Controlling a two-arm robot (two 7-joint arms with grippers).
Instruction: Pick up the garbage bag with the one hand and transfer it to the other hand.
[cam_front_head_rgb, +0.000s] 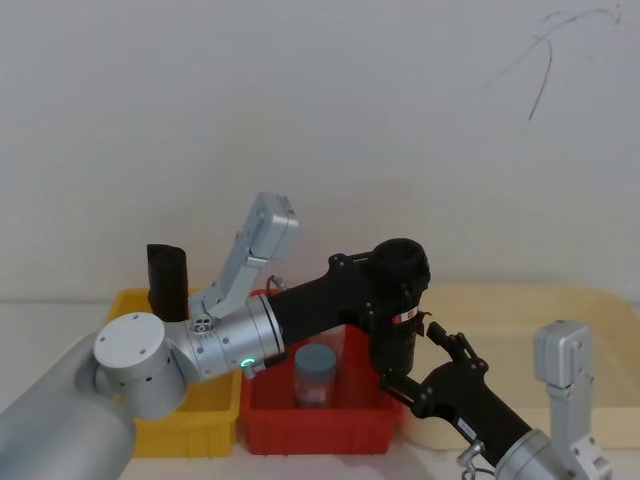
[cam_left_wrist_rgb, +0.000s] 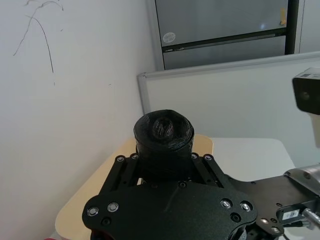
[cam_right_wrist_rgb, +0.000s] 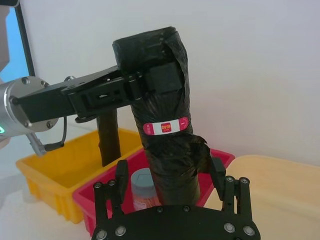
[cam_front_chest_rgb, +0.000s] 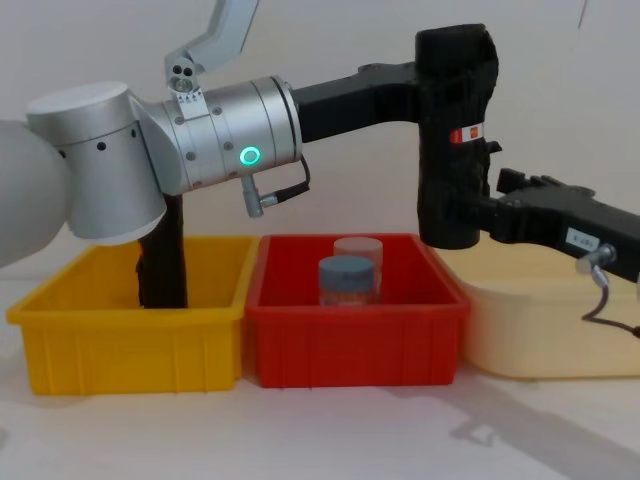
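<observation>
Gripped upright in mid-air: the garbage bag (cam_front_chest_rgb: 455, 130), pinched near its top by the left gripper (cam_front_chest_rgb: 445, 90), fingers (cam_right_wrist_rgb: 167, 75) shut tight on the black plastic just above the red-orange label (cam_right_wrist_rgb: 166, 126). Lower down, bracketed by the right gripper (cam_right_wrist_rgb: 170, 172) — fingers spread wide on either side of the roll's bottom end, one finger (cam_right_wrist_rgb: 121, 172) standing clear with a gap showing, the other close by the crumpled plastic. Under both sets of fingers, a red bin (cam_front_chest_rgb: 355, 330) with two jars (cam_front_chest_rgb: 348, 280) inside. Back along the left arm from its fingers, a yellow bin (cam_front_chest_rgb: 130, 340) with a slimmer black roll (cam_front_chest_rgb: 165, 260) standing in it. Beneath the right arm — a cream tray (cam_front_chest_rgb: 540, 330).
</observation>
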